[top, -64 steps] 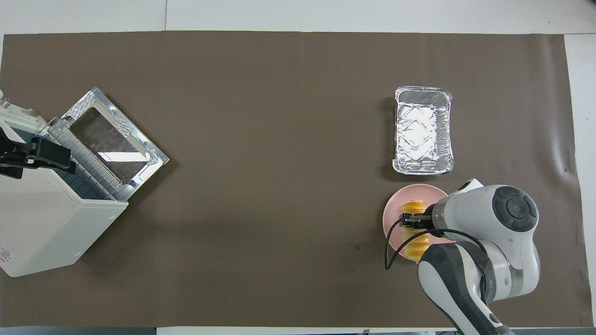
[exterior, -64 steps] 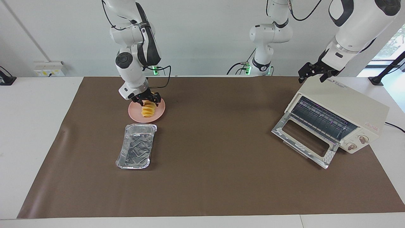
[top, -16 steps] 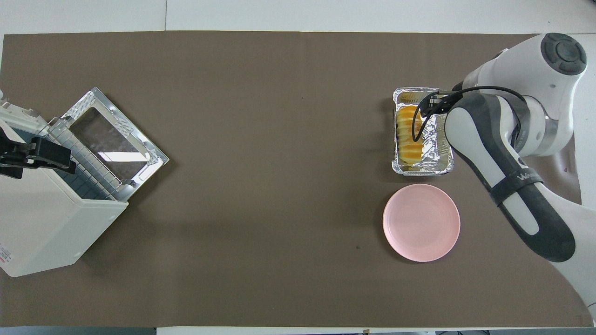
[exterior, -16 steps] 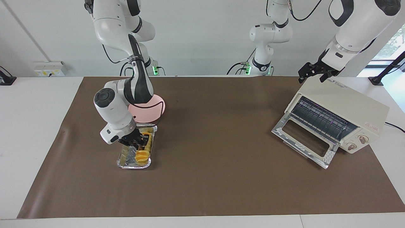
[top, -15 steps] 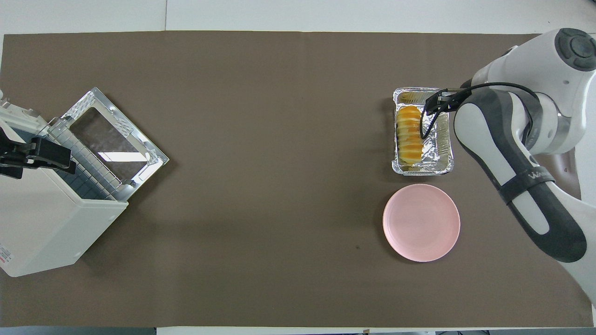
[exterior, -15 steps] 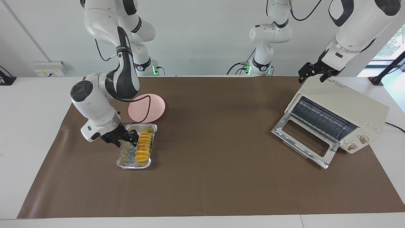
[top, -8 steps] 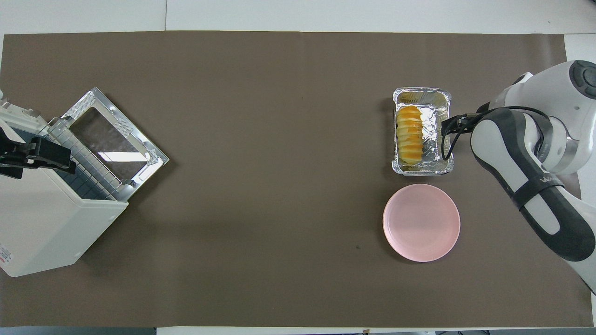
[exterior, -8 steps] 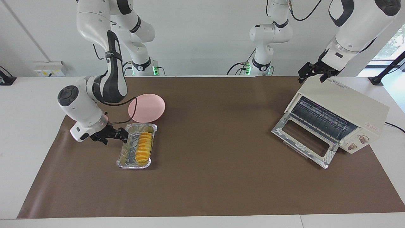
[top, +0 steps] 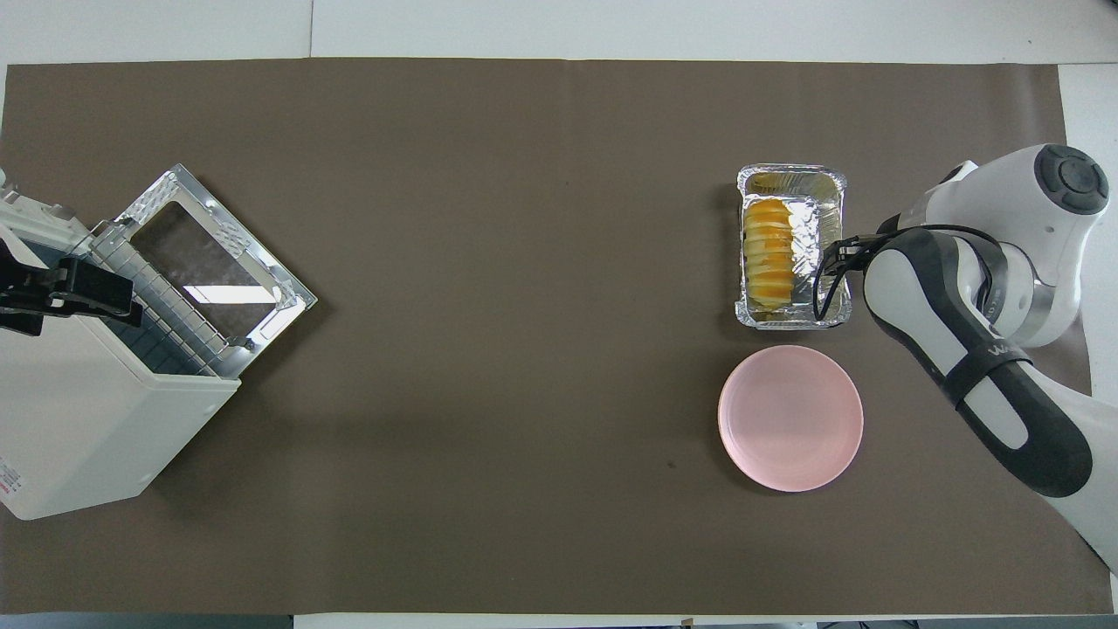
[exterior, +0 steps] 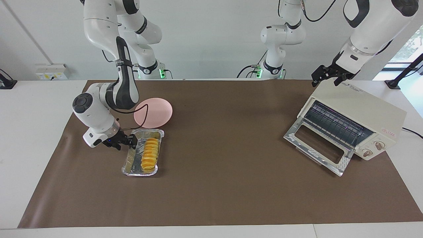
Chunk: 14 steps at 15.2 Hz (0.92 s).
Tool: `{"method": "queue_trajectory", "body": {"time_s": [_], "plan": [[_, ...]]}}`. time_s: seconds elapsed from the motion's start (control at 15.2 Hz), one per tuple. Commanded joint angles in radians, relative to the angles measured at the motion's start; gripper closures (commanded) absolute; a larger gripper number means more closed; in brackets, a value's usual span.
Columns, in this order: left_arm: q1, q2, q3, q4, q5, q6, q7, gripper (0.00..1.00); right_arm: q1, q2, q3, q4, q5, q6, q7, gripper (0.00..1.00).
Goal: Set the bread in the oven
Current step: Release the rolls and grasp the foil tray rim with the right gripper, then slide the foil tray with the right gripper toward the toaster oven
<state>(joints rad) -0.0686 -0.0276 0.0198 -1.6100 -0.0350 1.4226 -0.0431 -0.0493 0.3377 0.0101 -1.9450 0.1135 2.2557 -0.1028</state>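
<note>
Right gripper (exterior: pixel 131 141): at the long wall of the foil tray (exterior: pixel 138 174) toward the right arm's end of the table, level with the rim. Whether it has closed on the rim cannot be told.

Left gripper (exterior: pixel 327 76): spread wide over the top of the oven (exterior: pixel 360 109), holding nothing; that arm waits.

Bread (exterior: pixel 150 153): lying lengthwise in the tray, well apart from the oven. The oven door (exterior: pixel 317 145) is down. The pink plate (exterior: pixel 155 112) is bare.

Recommendation: thin foil will likely buckle, so pinch the wall mid-length, lift level and low, and avoid tipping the roll.
</note>
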Motion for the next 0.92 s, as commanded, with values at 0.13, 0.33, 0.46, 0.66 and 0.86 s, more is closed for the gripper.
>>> {"method": "queue_trajectory", "body": {"time_s": [0.13,0.33,0.46,0.66,0.86], "plan": [[0.01,-0.009,-0.006,-0.001,0.007,-0.002,0.003,0.0,0.002,-0.034,0.008,-0.022,0.02,0.008,-0.015,1.0],[0.01,-0.009,-0.008,-0.001,0.007,-0.002,0.003,0.0,0.015,-0.04,0.01,0.041,0.034,-0.051,-0.006,1.0],[0.01,-0.009,-0.007,-0.001,0.007,-0.002,0.003,0.0,0.037,-0.042,0.01,0.098,0.043,-0.122,0.03,1.0],[0.01,-0.009,-0.006,-0.001,0.007,-0.002,0.003,0.0,0.071,-0.052,0.01,0.158,0.071,-0.186,0.089,1.0],[0.01,-0.009,-0.008,-0.001,0.007,-0.002,0.002,0.0,0.161,-0.049,0.01,0.216,0.077,-0.202,0.188,1.0]]}}
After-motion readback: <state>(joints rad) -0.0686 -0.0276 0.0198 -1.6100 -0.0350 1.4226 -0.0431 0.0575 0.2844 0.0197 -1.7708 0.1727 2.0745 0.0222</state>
